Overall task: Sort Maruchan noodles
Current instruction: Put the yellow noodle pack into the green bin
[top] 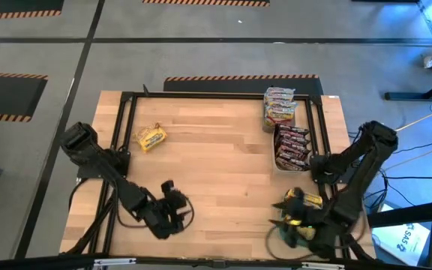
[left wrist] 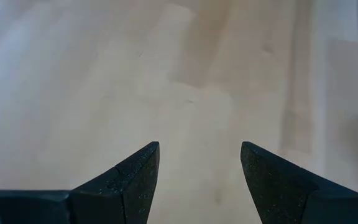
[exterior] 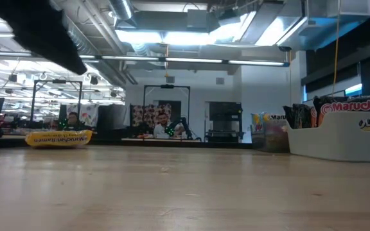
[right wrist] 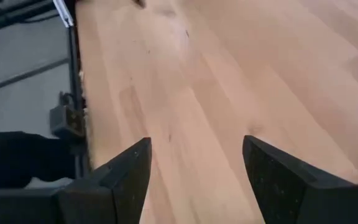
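One yellow noodle packet [top: 152,138] [exterior: 58,138] lies flat on the far left part of the table. Silvery-pink packets [top: 279,107] and dark brown-red packets [top: 292,146] [exterior: 355,110] stand in rows in trays along the right side. My left gripper [top: 176,211] [left wrist: 199,155] hovers open over bare wood near the near edge, left of centre. My right gripper [top: 280,218] [right wrist: 196,152] is open too, well above the table at the near right corner and pointing toward the table's left. Neither has anything between its fingers.
A black metal frame [top: 126,120] borders the table top. The white tray [exterior: 339,142] holding the dark packets stands at the right edge. Something yellow [top: 304,200] shows beside my right arm's wrist; what it is I cannot tell. Bare wood [top: 216,165] fills the middle.
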